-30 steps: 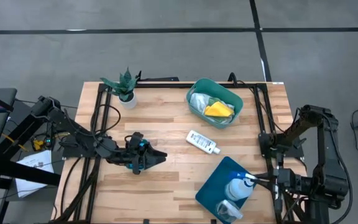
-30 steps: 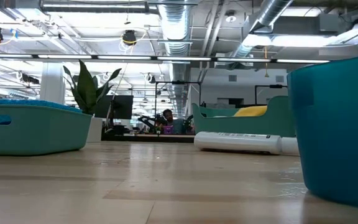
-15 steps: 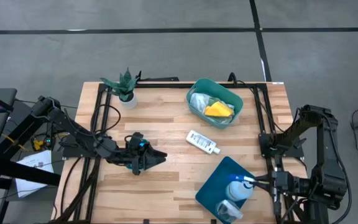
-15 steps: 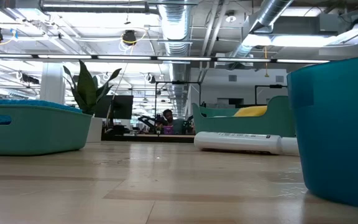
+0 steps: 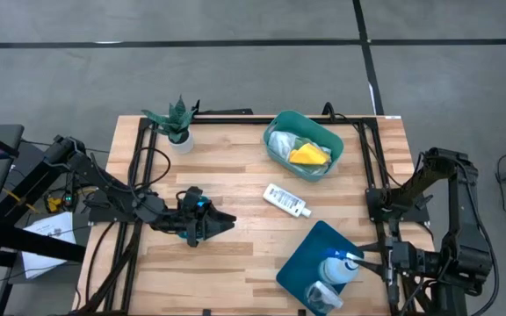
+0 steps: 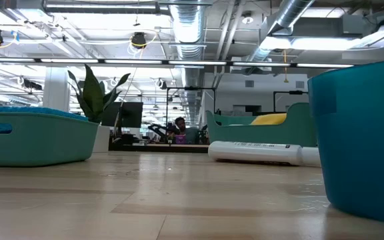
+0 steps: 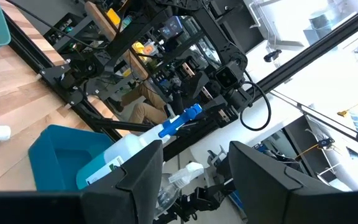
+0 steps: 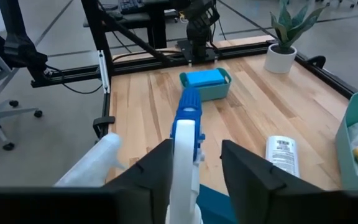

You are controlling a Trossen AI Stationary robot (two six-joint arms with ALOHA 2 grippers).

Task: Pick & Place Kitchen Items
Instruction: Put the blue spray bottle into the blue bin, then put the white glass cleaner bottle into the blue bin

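My right gripper (image 5: 369, 260) is at the table's near right, opening around the pale-blue spray bottle (image 5: 339, 268), which stands upright in a blue tub (image 5: 299, 260). The bottle's blue trigger head (image 8: 188, 111) rises between my fingers. A clear crinkled item (image 5: 320, 297) lies in the same tub. A small white bottle (image 5: 286, 200) lies on its side at mid-table. My left gripper (image 5: 228, 223) hovers open and empty at centre left, pointing toward the table's right edge. My right gripper has the spray bottle's white neck (image 8: 185, 163), just under the blue trigger head, between its two fingers (image 8: 149, 177). The fingers come level from the table's right side. The bottle stays upright, its body down in the blue tub; the touching spot lies below the picture's edge.
A teal tub (image 5: 279, 130) at the far middle holds a yellow cloth (image 5: 309, 155) and pale items. A potted plant (image 5: 176, 123) stands at the far left. A small teal tub with a blue sponge (image 8: 204, 78) sits by the left arm. Black frame rails run along both table sides.
My right gripper has begun to open around the spray bottle, which stays upright in the blue tub.
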